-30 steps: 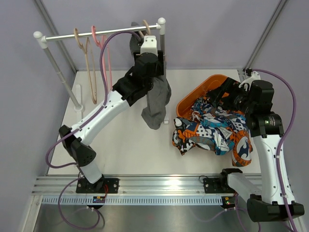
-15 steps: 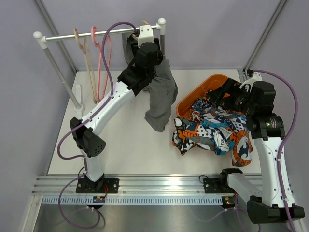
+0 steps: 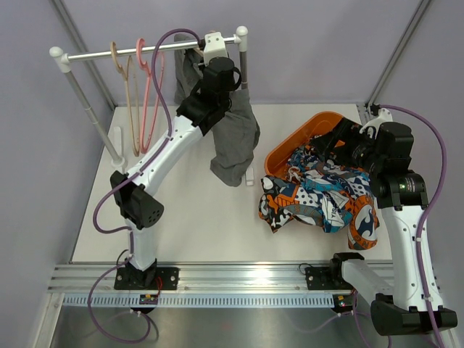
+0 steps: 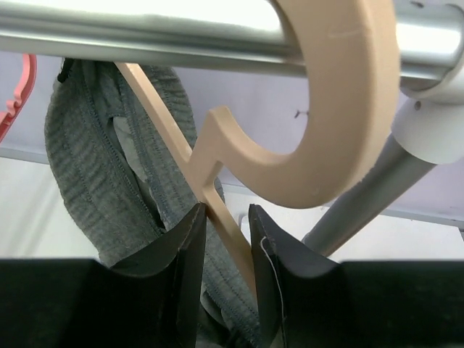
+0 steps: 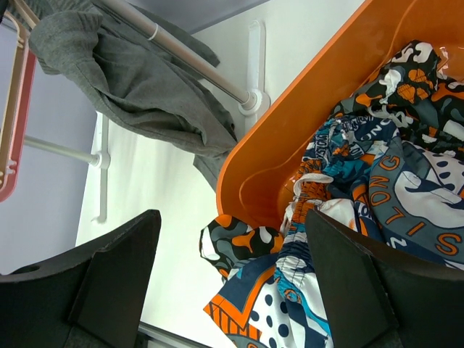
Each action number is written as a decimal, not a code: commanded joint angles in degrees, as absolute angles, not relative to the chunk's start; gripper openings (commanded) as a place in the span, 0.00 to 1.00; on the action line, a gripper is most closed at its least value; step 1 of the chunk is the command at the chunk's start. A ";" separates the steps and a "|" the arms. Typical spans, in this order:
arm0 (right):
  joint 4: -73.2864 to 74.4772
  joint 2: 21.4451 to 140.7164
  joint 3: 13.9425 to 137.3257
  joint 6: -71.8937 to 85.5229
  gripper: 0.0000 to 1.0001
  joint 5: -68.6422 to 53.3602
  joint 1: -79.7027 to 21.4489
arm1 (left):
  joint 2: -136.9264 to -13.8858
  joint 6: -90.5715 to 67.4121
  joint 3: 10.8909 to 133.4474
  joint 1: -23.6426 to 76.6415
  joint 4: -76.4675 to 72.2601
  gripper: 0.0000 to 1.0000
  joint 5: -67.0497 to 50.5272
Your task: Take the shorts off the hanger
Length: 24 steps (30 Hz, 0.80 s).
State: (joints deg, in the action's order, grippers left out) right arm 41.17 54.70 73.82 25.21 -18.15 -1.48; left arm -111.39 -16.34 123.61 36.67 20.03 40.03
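Table (image 3: 188,217): one, white.
Clothes rack (image 3: 94,53): one, rail across upper left of overhead view.
Basket (image 3: 319,121): one, orange, right of centre.
Shorts: three. Dark grey shorts (image 3: 235,141) draped on hanger at rail's right end. Camouflage shorts (image 5: 243,239) and blue-patterned shorts (image 5: 406,196) heaped in basket, spilling over its lower rim.
Hangers: three. Bare tan hanger (image 3: 130,101) and pink hanger (image 3: 148,94) toward rail's left. Loaded tan hanger (image 4: 341,109) carries grey pair.
Left gripper (image 4: 226,217): narrowed, closing around loaded tan hanger's arm just below hook.
Right gripper (image 5: 232,217): spread wide above basket, holding nothing.
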 commanded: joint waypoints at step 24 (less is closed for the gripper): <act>40.96 53.70 73.21 24.17 0.89 -18.99 -1.41 | -107.84 -12.92 122.97 35.68 21.02 0.72 36.22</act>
State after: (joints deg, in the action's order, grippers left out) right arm 41.50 54.59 73.03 25.21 -18.15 -1.48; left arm -107.72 -14.15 120.79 36.10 22.96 38.85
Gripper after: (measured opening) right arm 0.890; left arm 0.700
